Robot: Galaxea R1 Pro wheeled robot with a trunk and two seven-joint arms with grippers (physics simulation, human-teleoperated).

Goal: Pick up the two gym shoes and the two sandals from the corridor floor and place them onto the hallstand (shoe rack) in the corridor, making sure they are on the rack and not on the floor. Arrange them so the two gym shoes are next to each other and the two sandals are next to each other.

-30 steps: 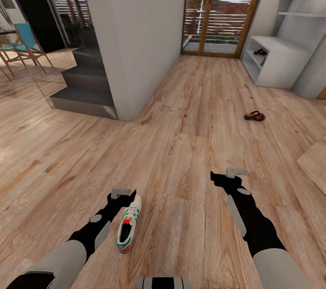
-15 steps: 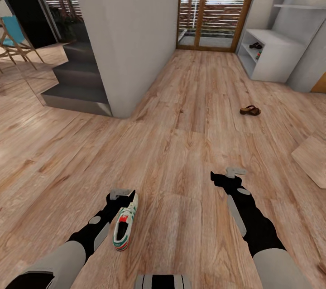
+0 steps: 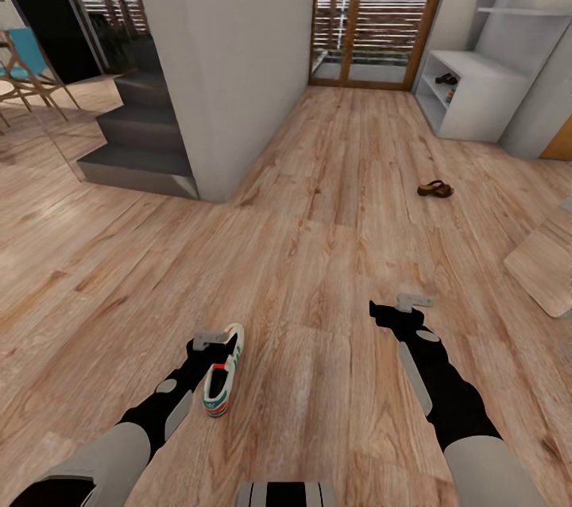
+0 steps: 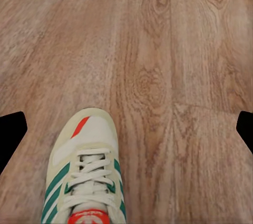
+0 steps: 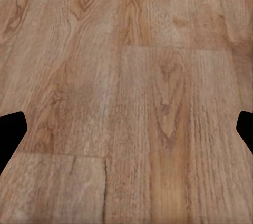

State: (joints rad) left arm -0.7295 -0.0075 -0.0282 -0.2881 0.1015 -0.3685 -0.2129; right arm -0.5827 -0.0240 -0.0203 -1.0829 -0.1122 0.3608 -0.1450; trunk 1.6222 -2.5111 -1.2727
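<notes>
Sneaker (image 3: 222, 373) lies on the floor (image 3: 318, 268) just beside my left gripper (image 3: 213, 339), toe pointing away; in the left wrist view my fingers are spread wide, the shoe between them, untouched. My right gripper (image 3: 415, 300) hangs spread over bare planks. Farther off, one sandal (image 3: 435, 189) sits on the floor. Beyond it, the rack (image 3: 477, 94) holds dark shoes on a lower shelf.
</notes>
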